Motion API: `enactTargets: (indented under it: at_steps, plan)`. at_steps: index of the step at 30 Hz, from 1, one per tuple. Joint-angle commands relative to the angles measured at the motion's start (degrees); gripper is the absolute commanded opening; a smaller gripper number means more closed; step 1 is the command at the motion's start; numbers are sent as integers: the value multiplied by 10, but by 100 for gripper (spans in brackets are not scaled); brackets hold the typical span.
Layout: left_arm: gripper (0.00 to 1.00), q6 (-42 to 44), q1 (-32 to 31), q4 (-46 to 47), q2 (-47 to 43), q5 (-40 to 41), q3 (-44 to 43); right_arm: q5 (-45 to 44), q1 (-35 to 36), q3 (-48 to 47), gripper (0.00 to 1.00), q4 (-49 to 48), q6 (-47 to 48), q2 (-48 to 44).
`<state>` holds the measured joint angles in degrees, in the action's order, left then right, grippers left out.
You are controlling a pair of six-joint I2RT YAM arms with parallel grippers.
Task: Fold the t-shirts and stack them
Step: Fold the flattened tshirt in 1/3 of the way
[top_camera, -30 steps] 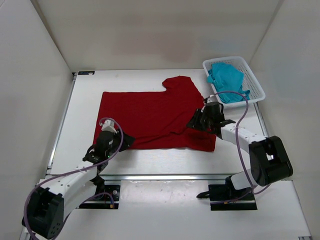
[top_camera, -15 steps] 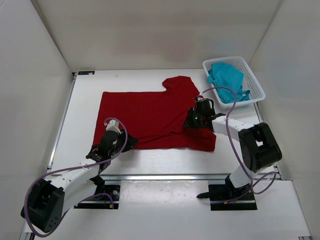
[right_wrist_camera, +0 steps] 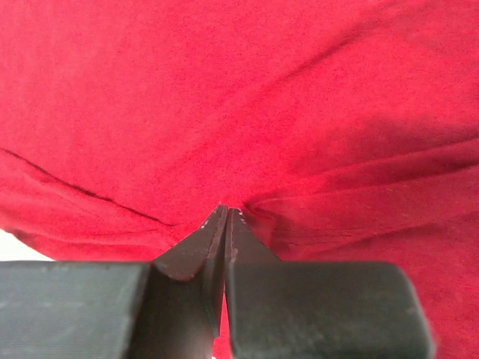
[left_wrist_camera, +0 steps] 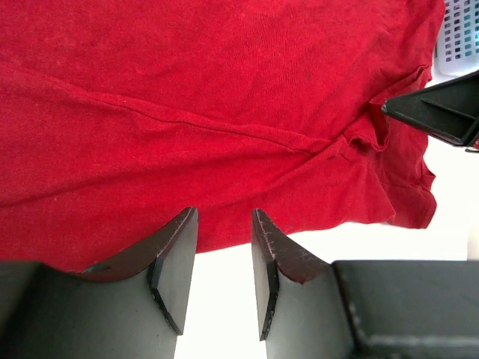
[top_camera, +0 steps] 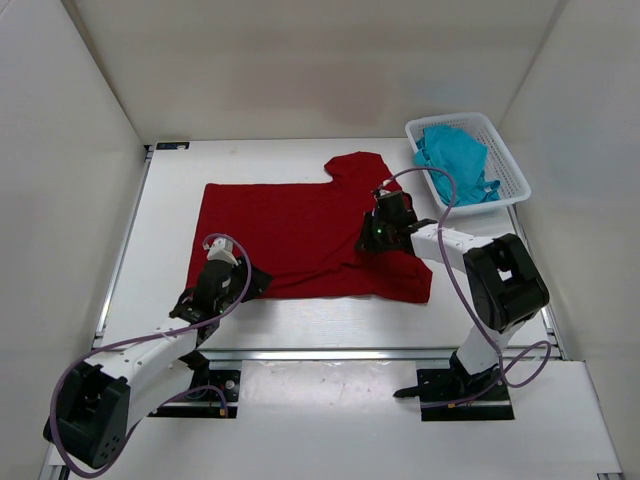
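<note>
Closest to us, the left gripper (top_camera: 238, 284) sits low at the near-left corner of the red shirt (top_camera: 300, 225). From above we honestly can't tell how its jaws stand, since the wrist covers them. The left wrist view sorts that out: the fingers (left_wrist_camera: 176, 254) are apart with a strip of bare table (left_wrist_camera: 217, 299) between them. The tips are right at the shirt's near hem, with nothing clamped. That view also picks up a seam running across the cloth, which the overhead shot doesn't show.

Further in, the right gripper (top_camera: 371, 238) is down over the shirt's right part. Its own camera shows the jaws pressed together, holding nothing just above the red cloth, with creases near the tips. The left wrist view catches it too, as a black wedge at the right edge.

The shirt lies spread flat mid-table, one sleeve poking toward the far side. At the far right, the teal shirt (top_camera: 455, 160) is bunched up in the white basket (top_camera: 466, 118).
</note>
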<state>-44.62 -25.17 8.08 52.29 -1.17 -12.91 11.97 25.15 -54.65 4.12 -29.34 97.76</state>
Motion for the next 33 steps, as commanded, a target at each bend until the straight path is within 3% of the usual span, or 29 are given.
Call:
enactTargets:
  at_steps: [1, 3, 9, 18, 23, 25, 33]
  plan:
    - [45, 3, 2, 14, -1, -8, -4, 15, 5, -20, 0, -24, -9, 4]
    - [46, 8, 3, 11, 1, -9, -6, 11, 6, -26, 1, -14, -7, -5]
    - [44, 3, 1, 14, -9, -9, -5, -39, 4, 40, 28, -20, 9, -77]
    - [46, 7, 23, 1, -20, -10, -4, -30, -13, 78, 31, -37, 3, -76]
    - [45, 2, 19, 10, -18, -18, 1, -16, -10, 43, 31, -23, 10, -37]
    - [45, 4, 12, 10, -12, -12, 0, -3, -11, 32, 23, -31, 6, -31]
    - [46, 3, 22, 19, -12, -17, 8, -41, 27, 6, 6, -23, 13, -10]
